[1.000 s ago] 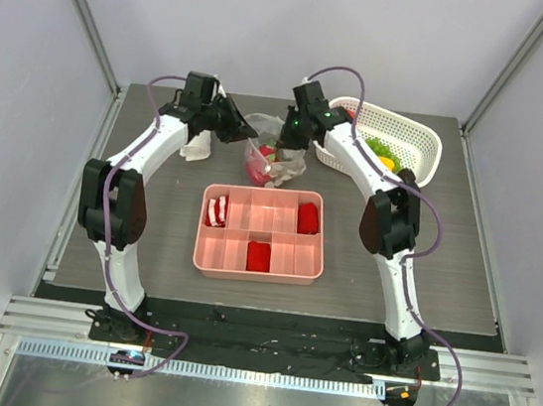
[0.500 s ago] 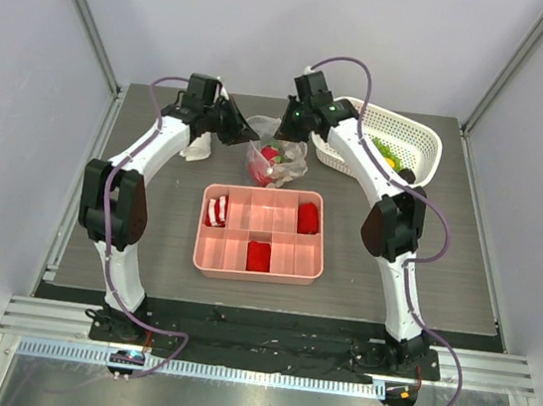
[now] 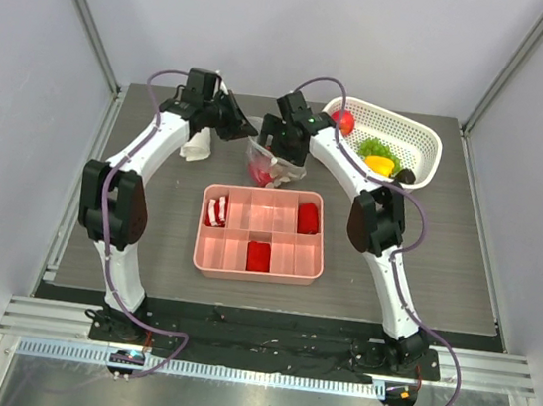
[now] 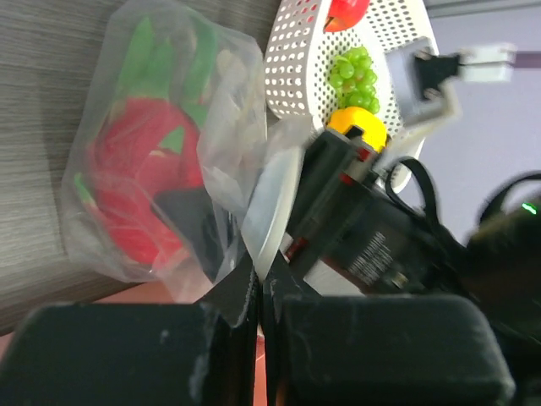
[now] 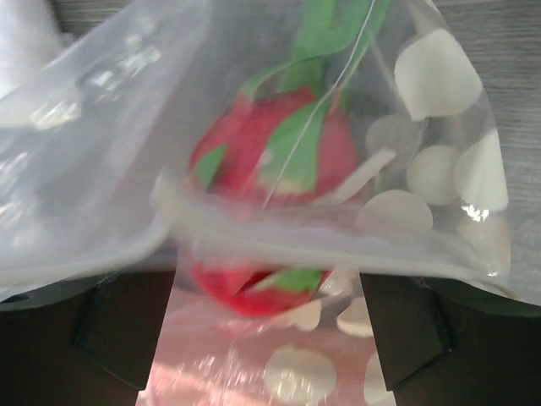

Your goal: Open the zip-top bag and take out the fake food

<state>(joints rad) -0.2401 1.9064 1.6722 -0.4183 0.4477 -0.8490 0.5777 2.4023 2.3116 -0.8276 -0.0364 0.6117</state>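
**Right gripper released over bag**

The left gripper stayed clamped on the bag's edge, the bag resting on the table. The right gripper, closed 1 second before, gaped wide at its mouth, holding nothing. Red-green food remained inside; other pieces sat in the basket, so another reach-in seemed due.

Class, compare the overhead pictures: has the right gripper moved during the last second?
Yes. The right gripper has shifted left, away from the white basket, whose left rim is now uncovered, and sits over the zip-top bag.
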